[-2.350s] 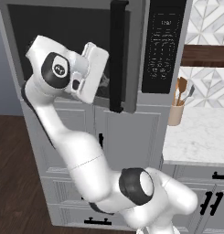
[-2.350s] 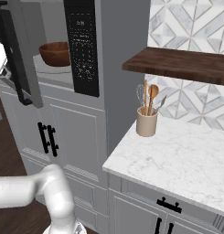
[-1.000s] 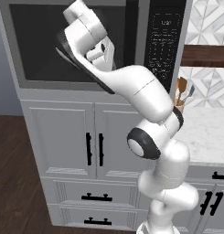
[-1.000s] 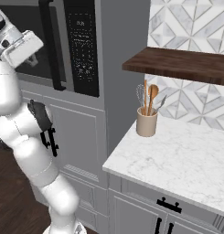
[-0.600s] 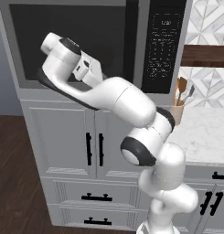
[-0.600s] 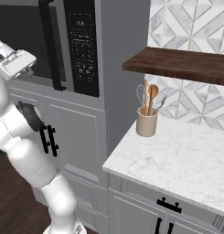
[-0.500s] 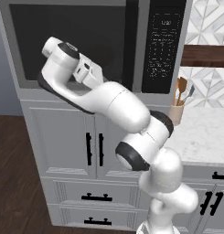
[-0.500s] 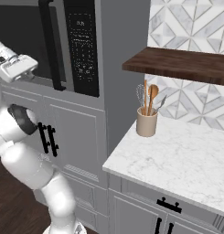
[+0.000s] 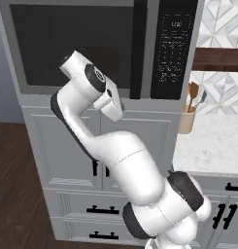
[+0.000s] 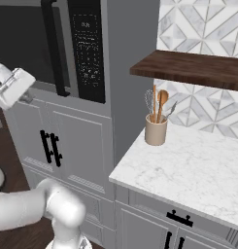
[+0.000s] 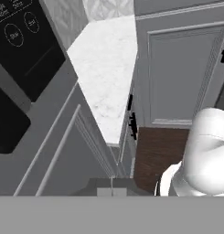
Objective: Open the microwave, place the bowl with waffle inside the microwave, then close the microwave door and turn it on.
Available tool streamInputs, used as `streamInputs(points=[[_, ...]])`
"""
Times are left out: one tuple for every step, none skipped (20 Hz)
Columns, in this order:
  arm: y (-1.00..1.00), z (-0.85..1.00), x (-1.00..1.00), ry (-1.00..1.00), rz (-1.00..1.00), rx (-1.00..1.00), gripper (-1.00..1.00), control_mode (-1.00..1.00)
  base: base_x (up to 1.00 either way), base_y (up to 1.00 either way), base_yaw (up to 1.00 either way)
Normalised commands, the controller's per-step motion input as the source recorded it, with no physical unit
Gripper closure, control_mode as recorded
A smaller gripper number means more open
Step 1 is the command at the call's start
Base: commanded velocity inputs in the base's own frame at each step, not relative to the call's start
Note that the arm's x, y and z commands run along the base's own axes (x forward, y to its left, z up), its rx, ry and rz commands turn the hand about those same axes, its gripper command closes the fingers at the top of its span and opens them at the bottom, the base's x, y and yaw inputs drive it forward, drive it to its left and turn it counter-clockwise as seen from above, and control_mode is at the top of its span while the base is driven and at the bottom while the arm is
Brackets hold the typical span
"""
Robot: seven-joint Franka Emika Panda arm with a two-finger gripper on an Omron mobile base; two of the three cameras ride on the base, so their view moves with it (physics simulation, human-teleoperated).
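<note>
Pincer [image 11: 111,192] pressed together, pinching nothing, below the closed microwave door [image 9: 76,46].
The door's black bar handle [image 10: 55,46] sits up beside it; the bowl is probably behind the dark glass, unseen.

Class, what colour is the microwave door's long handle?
Black: the handle is a vertical black bar, clearest in the right base view.

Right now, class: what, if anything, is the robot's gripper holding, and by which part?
Nothing. The gripper is shut with nothing between its tips, in front of the closed microwave door.
</note>
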Motion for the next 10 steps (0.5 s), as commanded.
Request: streamInputs(points=[[-0.06,-0.24,-1.00,-0.53,0.33,0.27,1.00,-1.00,0.00,0.00,0.00],[-0.06,-0.24,-1.00,-0.53,0.34,0.27,1.00,-1.00,0.00,0.00,0.00],[-0.06,-0.20,-1.00,-0.54,0.35,0.27,1.00,-1.00,0.00,0.00,0.00],[-0.09,-0.14,-1.00,-0.55,0.36,0.24,1.00,-1.00,0.00,0.00,0.00],[-0.09,-0.13,-1.00,-0.56,0.35,0.24,1.00,-1.00,0.00,0.00,0.00],[-0.09,-0.04,-1.00,-0.57,0.33,0.21,1.00,-1.00,0.00,0.00,0.00],[-0.09,0.00,-1.00,-0.56,0.30,0.18,1.00,-1.00,0.00,0.00,0.00],[-0.09,0.00,-1.00,-0.56,0.29,0.15,1.00,-1.00,0.00,0.00,0.00],[-0.11,0.00,-1.00,-0.57,0.28,0.13,1.00,-1.00,0.00,0.00,0.00],[-0.17,0.00,-1.00,-0.57,0.26,0.15,1.00,-1.00,0.00,0.00,0.00]])
